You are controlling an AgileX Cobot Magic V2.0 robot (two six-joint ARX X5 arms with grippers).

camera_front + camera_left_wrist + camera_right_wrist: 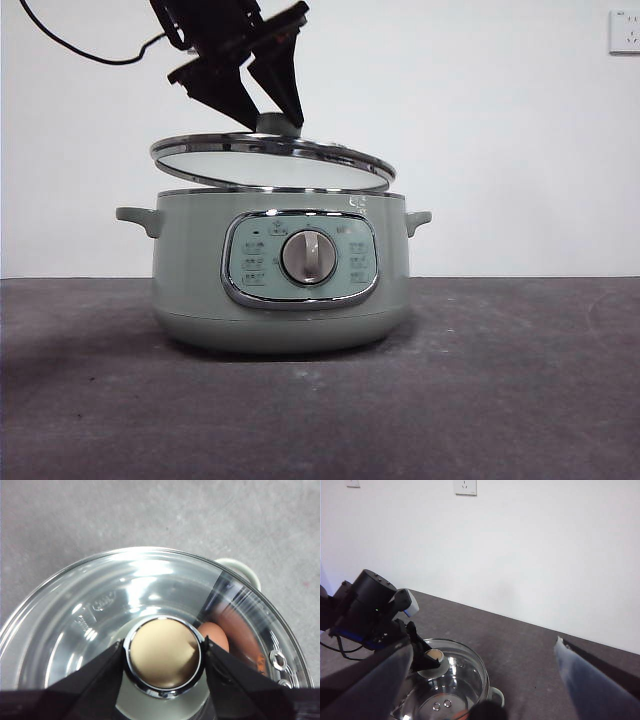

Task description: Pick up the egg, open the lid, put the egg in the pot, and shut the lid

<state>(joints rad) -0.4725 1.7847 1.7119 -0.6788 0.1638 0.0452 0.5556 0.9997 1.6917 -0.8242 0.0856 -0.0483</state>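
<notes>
The sage-green pot point(190, 260) stands on the dark table, its dial panel point(300, 258) facing the front view. My left gripper point(275, 120) is shut on the knob point(164, 652) of the glass lid point(270, 160). It holds the lid tilted just above the pot's rim, with the left side higher. The reddish-brown egg point(216, 634) lies inside the pot and shows through the glass beside the knob. My right gripper point(482, 645) is open and empty, raised well back from the pot. The right wrist view shows the lid point(455, 680) and the left gripper point(427, 657) from afar.
One pot handle point(240, 570) sticks out past the lid. A black cable point(80, 50) hangs at the upper left. A wall socket point(625, 30) is at the top right. The dark table point(500, 380) spreads around the pot.
</notes>
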